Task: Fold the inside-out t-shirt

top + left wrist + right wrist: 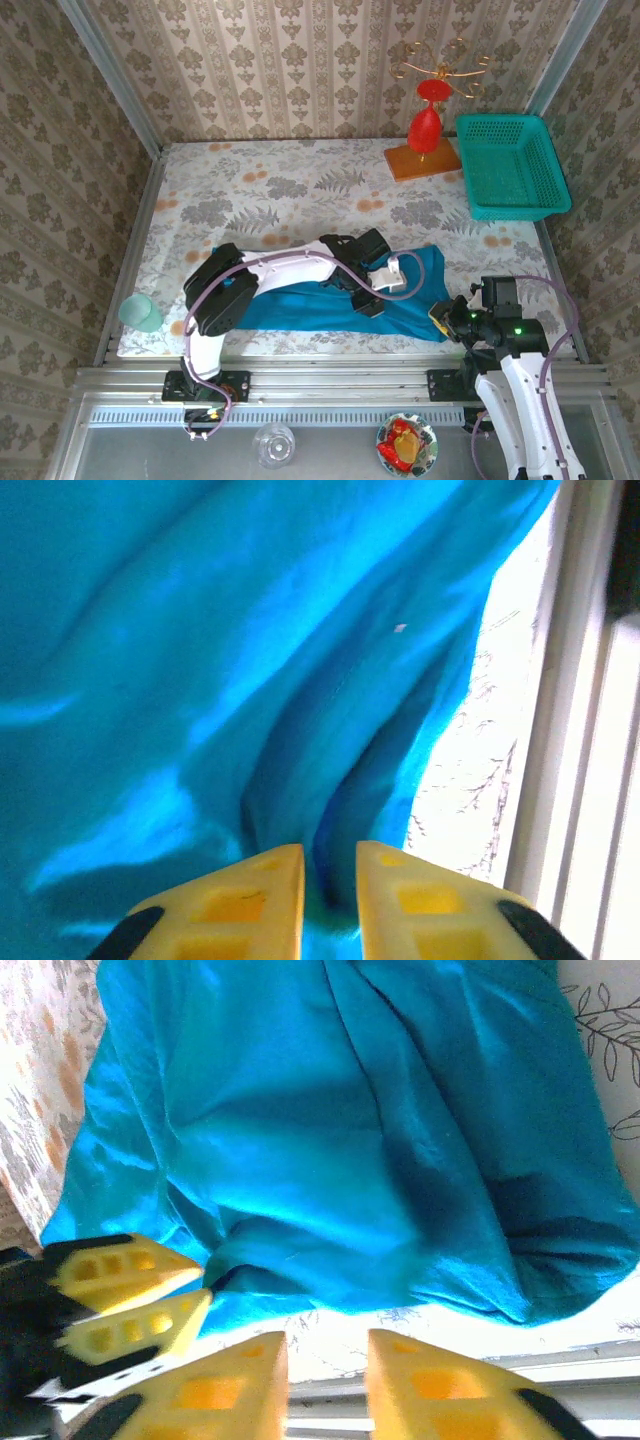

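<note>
Found the left claw (330, 880) parted a crack over a fabric ridge, right claw (327, 1360) parted too, holding nothing. Spotted the inside-out t-shirt (425, 300) bunched along the desk's (280, 190) near edge. Probably needed flattening first, then corner grabs.

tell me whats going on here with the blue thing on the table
Two robot arms are working on a blue t-shirt lying rumpled along the near edge of the table. The left gripper is down at a fold by that edge, jaws narrowly apart; whether it pinches cloth is unclear. The right gripper hovers open by the shirt's right end, holding nothing.
</note>
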